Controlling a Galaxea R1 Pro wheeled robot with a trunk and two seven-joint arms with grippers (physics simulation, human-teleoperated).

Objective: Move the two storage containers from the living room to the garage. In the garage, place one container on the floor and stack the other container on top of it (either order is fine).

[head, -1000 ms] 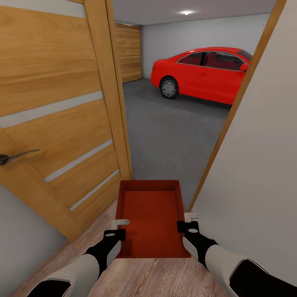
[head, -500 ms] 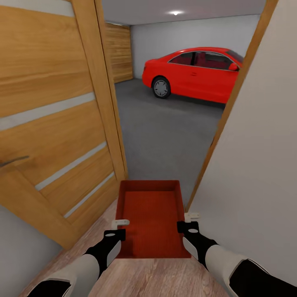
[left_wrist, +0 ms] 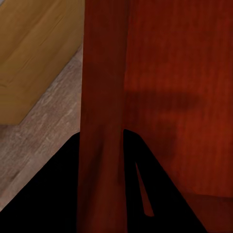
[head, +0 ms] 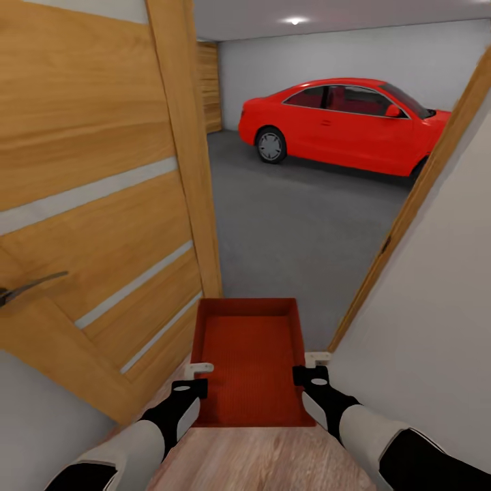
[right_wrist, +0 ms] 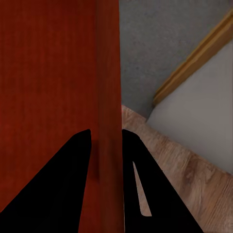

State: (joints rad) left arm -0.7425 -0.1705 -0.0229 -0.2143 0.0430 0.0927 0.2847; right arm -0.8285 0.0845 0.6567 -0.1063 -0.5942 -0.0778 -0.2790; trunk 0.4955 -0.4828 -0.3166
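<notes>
One orange-red storage container (head: 249,361) hangs low in front of me at the doorway, open top up and empty. My left gripper (head: 198,372) is shut on its left wall and my right gripper (head: 311,361) is shut on its right wall. In the left wrist view the thin red wall (left_wrist: 102,97) runs between the black fingers (left_wrist: 58,194) of the left gripper (left_wrist: 102,141). The right wrist view shows the other wall (right_wrist: 109,87) pinched in the right gripper (right_wrist: 106,138). Beyond the threshold lies the garage's dark grey floor (head: 286,225).
An oak door (head: 95,204) with frosted strips and a lever handle (head: 27,286) stands open close on the left. A white wall (head: 429,307) with a wooden door frame (head: 409,211) closes in on the right. A red car (head: 341,123) is parked at the back of the garage. Wood-plank floor (head: 259,457) lies underneath.
The whole picture has shifted, so the camera has moved: the doorway looks wider and more of the car shows. The container and both grippers keep their places in the view.
</notes>
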